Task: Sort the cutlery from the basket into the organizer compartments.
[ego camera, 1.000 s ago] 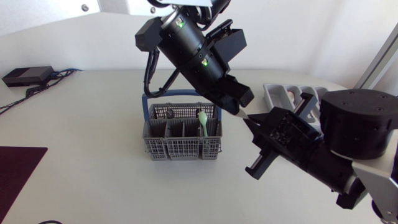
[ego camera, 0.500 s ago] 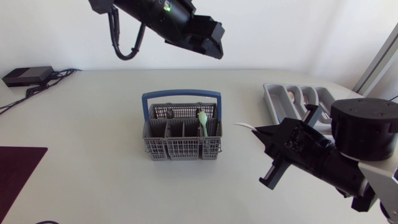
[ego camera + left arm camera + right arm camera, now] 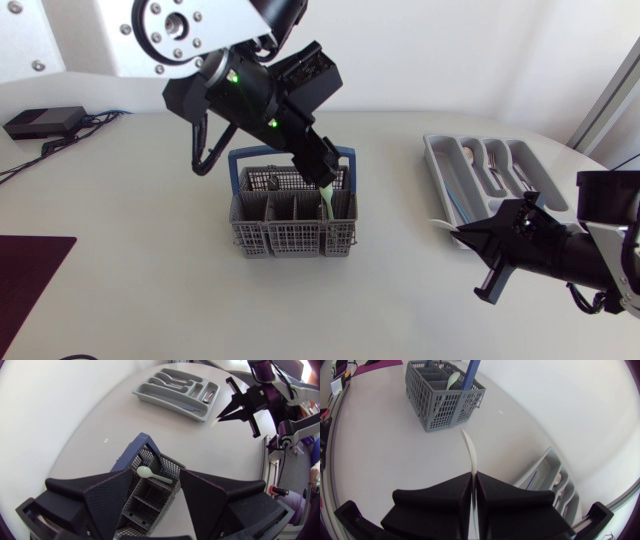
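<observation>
your left gripper (image 3: 326, 168) hangs over the grey basket (image 3: 290, 222), at the 3 o'clock end of its blue handle (image 3: 246, 153). its fingers (image 3: 107, 505) are spread wide and touch nothing. from the left wrist you see the basket through the gap between them, and in it a pale green spoon (image 3: 150, 474). in the head view that spoon (image 3: 327, 198) stands in the compartment at the basket's 3 o'clock end, bowl up and leaning toward the handle.

your right gripper (image 3: 472, 236) is near 4 o'clock from the basket and well apart from it. it is just off the organizer (image 3: 433, 158) at that tray's 7 o'clock corner. its fingers (image 3: 445, 497) are pressed together, pinching a thin white utensil (image 3: 469, 450) from both sides. the utensil pokes out ahead of the fingertips, its point toward the basket. what kind of utensil it is, you cannot tell.

the organizer lies at 2 o'clock from the basket. silver cutlery already lies in several of its compartments, and something blue in the one nearest the basket.

a black box (image 3: 44, 121) sits at the table's 10 o'clock, a dark red mat (image 3: 25, 275) at its 8 o'clock edge.
</observation>
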You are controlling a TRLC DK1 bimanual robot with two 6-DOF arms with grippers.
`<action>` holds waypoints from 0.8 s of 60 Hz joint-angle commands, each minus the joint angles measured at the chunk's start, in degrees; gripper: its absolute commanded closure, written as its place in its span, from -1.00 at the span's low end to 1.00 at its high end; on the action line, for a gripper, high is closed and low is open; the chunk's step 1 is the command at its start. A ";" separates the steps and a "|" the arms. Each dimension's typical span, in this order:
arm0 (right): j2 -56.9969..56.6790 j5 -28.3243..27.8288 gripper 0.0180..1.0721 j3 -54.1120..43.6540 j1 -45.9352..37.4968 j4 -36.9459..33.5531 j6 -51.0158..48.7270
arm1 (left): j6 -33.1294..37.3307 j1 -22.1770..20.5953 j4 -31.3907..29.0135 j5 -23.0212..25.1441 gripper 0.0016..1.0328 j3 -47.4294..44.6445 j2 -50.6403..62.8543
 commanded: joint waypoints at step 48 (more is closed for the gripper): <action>53.35 -7.34 0.89 48.92 -31.69 -41.20 -43.63 | 8.59 -4.88 13.15 -5.77 -0.26 -16.08 -4.91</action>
